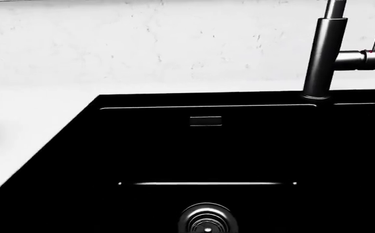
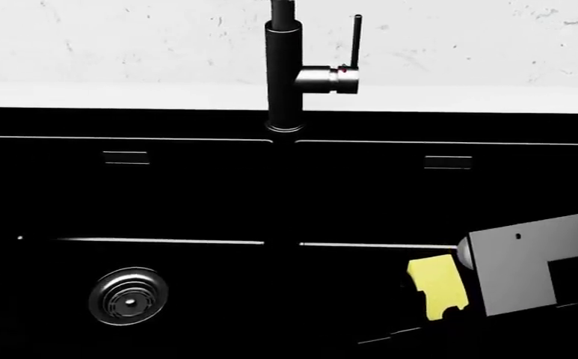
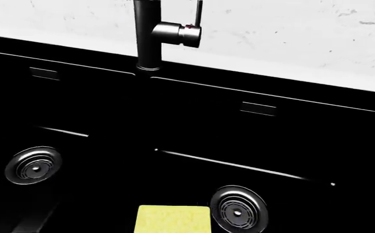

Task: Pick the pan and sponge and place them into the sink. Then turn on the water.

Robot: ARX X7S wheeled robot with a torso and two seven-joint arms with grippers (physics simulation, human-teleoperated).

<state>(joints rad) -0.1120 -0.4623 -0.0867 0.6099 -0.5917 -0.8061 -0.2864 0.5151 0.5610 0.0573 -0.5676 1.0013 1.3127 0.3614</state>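
Harsh contrast across my three feeds: the sink renders near pure black, swallowing basin detail, while the wall and countertop nearly blow out white. Thin highlights trace basin edges and the faucet. Everything stays sharp, without blur or edge distortion.
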